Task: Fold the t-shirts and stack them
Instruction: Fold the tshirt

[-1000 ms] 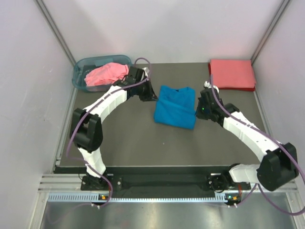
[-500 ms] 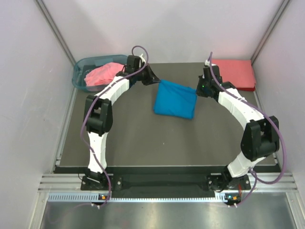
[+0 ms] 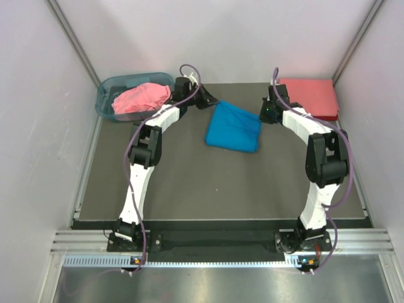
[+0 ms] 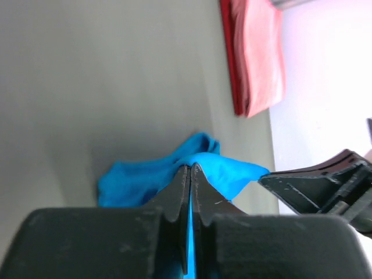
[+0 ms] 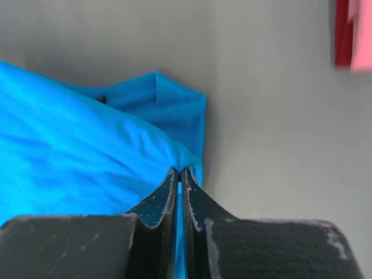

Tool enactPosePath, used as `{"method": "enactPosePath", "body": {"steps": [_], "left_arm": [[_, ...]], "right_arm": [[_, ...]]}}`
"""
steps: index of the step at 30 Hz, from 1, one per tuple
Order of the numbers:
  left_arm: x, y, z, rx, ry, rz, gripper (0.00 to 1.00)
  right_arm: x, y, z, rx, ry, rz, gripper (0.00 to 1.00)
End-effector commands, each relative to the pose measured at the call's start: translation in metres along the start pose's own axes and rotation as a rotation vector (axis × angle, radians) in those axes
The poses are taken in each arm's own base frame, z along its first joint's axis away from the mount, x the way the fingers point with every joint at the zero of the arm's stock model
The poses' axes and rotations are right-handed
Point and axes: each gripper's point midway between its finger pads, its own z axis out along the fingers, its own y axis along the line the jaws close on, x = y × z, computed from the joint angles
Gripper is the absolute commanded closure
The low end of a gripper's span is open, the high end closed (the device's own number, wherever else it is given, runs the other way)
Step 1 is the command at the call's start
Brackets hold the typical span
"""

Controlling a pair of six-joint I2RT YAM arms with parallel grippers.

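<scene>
Starting at the near edge: both arms are reaching away from me across the dark table [image 3: 189, 183] and are bending toward each other over its far half. The bright blue t-shirt [image 3: 233, 128] is lying folded near the middle of the table, slightly toward the far side, between the two wrists.

The left gripper [image 4: 190, 168] is pinching its far-left corner. Through the left wrist camera I am seeing the fingers pressed together with a thin blue sliver of cloth between them. The right gripper [image 5: 178, 171] is doing the same at the far-right corner (jaws nipped tight on a blue edge, cloth bunching just ahead of the tips). The pinched corners are off the surface.

Farther back, the coral-red t-shirt [image 3: 309, 96] is sitting folded flat in the far-right corner, well apart from the blue one. In the far-left corner the pink t-shirt [image 3: 140, 98] is lying crumpled inside the translucent basket [image 3: 104, 101].
</scene>
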Motion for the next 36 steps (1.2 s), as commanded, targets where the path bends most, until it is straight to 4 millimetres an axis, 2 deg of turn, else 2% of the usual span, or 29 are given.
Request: {"method": "enactPosePath", "body": {"steps": [1,2,5,6,7,8,9,10,11,12,13,14,15,16,18,19,20,22,23,24,25,27,28,30,31,35,36], "left_arm": [[-0.047,-0.031,0.002,0.129,-0.123,0.074,0.94],[-0.052,-0.032,0.002,0.136,-0.132,0.077,0.88],[-0.052,-0.017,0.005,0.127,-0.134,0.070,0.83],[-0.054,-0.018,0.002,0.122,-0.137,0.072,0.82],[-0.054,-0.016,0.000,0.114,-0.130,0.066,0.83],[-0.053,-0.008,-0.003,0.096,-0.124,0.056,0.82],[-0.057,-0.014,-0.010,0.081,-0.129,0.073,0.82],[-0.058,-0.012,-0.015,0.057,-0.130,0.081,0.82],[-0.045,0.003,-0.018,0.002,-0.098,0.061,0.82],[-0.053,-0.012,-0.030,-0.009,-0.120,0.125,0.82],[-0.049,-0.013,-0.035,-0.024,-0.114,0.137,0.82],[-0.038,-0.018,-0.042,-0.039,-0.094,0.155,0.83],[-0.031,-0.019,-0.044,-0.044,-0.081,0.160,0.83],[-0.017,-0.015,-0.046,-0.056,-0.052,0.155,0.83],[0.001,-0.031,-0.048,-0.038,-0.011,0.190,0.83],[0.010,-0.033,-0.048,-0.038,0.008,0.198,0.84],[0.026,-0.034,-0.047,-0.042,0.039,0.212,0.84],[0.045,-0.032,-0.045,-0.048,0.072,0.210,0.85],[0.062,-0.025,-0.042,-0.055,0.103,0.195,0.85],[0.070,-0.023,-0.042,-0.054,0.118,0.192,0.86],[0.084,-0.013,-0.042,-0.076,0.143,0.176,0.87],[0.095,0.002,-0.045,-0.122,0.156,0.162,0.89],[0.108,0.020,-0.050,-0.166,0.174,0.138,0.89],[0.112,0.032,-0.057,-0.224,0.161,0.133,0.90],[0.122,0.042,-0.063,-0.258,0.173,0.121,0.90],[0.115,0.028,-0.078,-0.290,0.158,0.118,0.90],[0.110,0.022,-0.080,-0.293,0.149,0.122,0.90]], "right_arm": [[-0.054,0.010,0.006,-0.045,-0.132,-0.002,0.98],[-0.051,0.006,0.014,-0.037,-0.119,0.002,0.96],[-0.058,0.005,0.022,-0.041,-0.130,0.004,0.86],[-0.061,0.004,0.022,-0.043,-0.141,0.006,0.75],[-0.062,0.004,0.022,-0.045,-0.145,0.005,0.71],[-0.065,0.004,0.018,-0.044,-0.147,0.003,0.67],[-0.066,0.003,0.014,-0.041,-0.145,0.002,0.64],[-0.069,0.011,0.004,-0.070,-0.146,-0.004,0.63],[-0.062,0.009,-0.002,-0.069,-0.117,-0.002,0.62],[-0.060,0.012,-0.009,-0.087,-0.108,0.000,0.62],[-0.047,0.019,-0.013,-0.133,-0.068,-0.005,0.62],[-0.049,0.027,-0.027,-0.175,-0.082,-0.013,0.64],[-0.033,0.030,-0.030,-0.205,-0.047,-0.020,0.67],[-0.029,0.044,-0.041,-0.286,-0.028,-0.035,0.69],[-0.008,0.065,-0.051,-0.437,0.047,-0.055,0.74],[-0.001,0.068,-0.050,-0.465,0.069,-0.056,0.75],[0.005,0.069,-0.049,-0.481,0.089,-0.061,0.77],[0.025,0.070,-0.042,-0.517,0.132,-0.058,0.80],[0.031,0.068,-0.039,-0.523,0.140,-0.051,0.80],[0.051,0.065,-0.034,-0.539,0.184,-0.037,0.81],[0.057,0.064,-0.024,-0.551,0.178,-0.037,0.82],[0.083,0.056,-0.013,-0.552,0.238,-0.018,0.85],[0.094,0.051,-0.004,-0.554,0.257,-0.010,0.86],[0.111,0.042,0.003,-0.546,0.290,0.001,0.89],[0.114,0.040,0.004,-0.539,0.293,-0.005,0.90],[0.102,0.043,-0.010,-0.552,0.275,-0.028,0.92],[0.089,0.048,-0.018,-0.562,0.247,-0.037,0.92]]}}
